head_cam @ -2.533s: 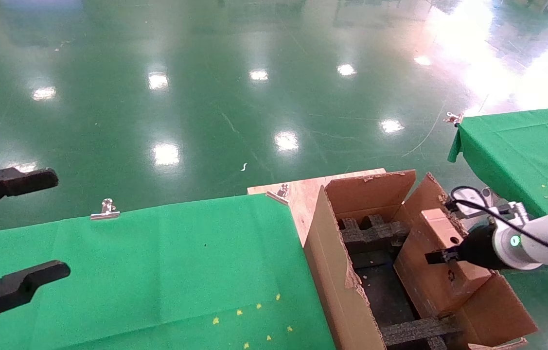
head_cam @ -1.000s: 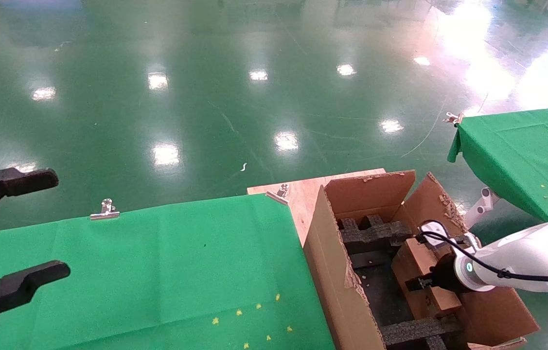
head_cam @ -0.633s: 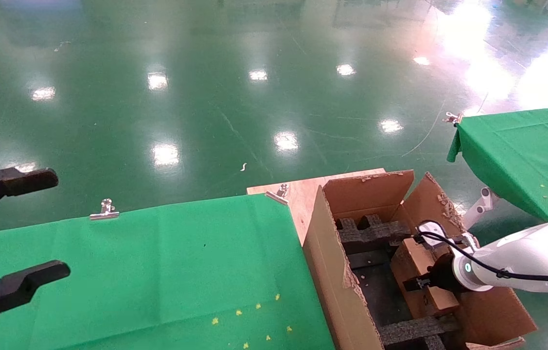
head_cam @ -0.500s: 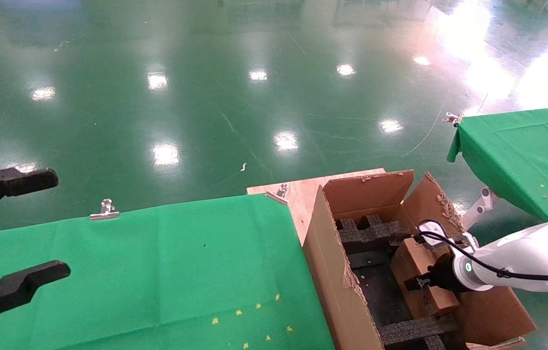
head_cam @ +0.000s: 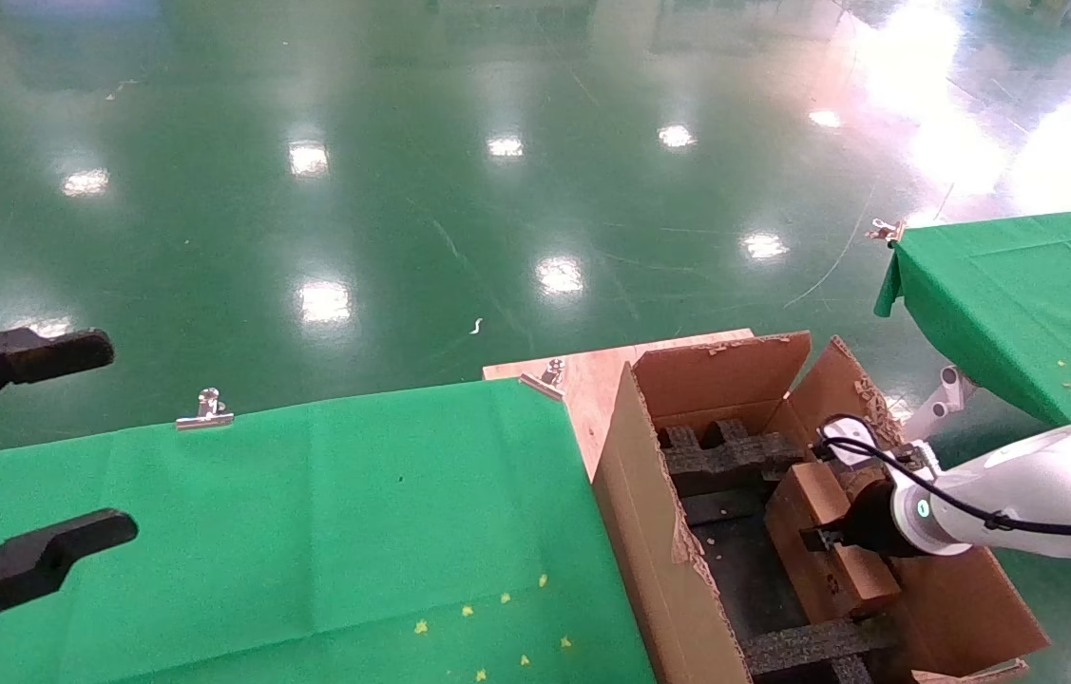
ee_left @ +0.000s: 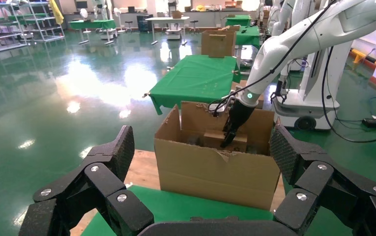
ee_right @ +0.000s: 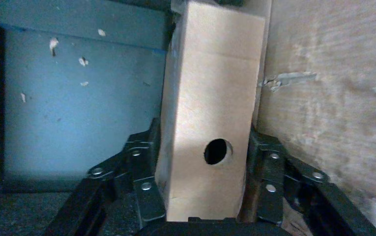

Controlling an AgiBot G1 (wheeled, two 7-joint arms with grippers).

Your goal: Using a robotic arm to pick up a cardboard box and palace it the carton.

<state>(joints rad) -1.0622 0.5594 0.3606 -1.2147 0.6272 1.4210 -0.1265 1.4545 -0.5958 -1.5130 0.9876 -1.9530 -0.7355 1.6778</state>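
The small brown cardboard box [head_cam: 811,494] stands on edge inside the large carton [head_cam: 649,513], close to its right wall, between the black foam inserts [head_cam: 730,456]. My right gripper [head_cam: 815,540], on the white robotic arm [head_cam: 1039,494], is down in the carton and opening to release the box. In the right wrist view the box's narrow face with the round hole [ee_right: 210,123] sits between the black fingers [ee_right: 141,182]. My left gripper [head_cam: 3,456] is open and empty, parked over the left end of the green table. Its wrist view shows the carton [ee_left: 215,172] and the box [ee_left: 225,140].
A table with a green cloth [head_cam: 307,532] lies left of the carton, with metal clips [head_cam: 204,410] on its far edge. The carton stands on a wooden board [head_cam: 592,380]. A second green table [head_cam: 1020,294] is at the right. Beyond is glossy green floor.
My right arm has lowered the small box from above the carton's right flap down into the carton. Over the last half second it started to move again. The left arm has not moved.
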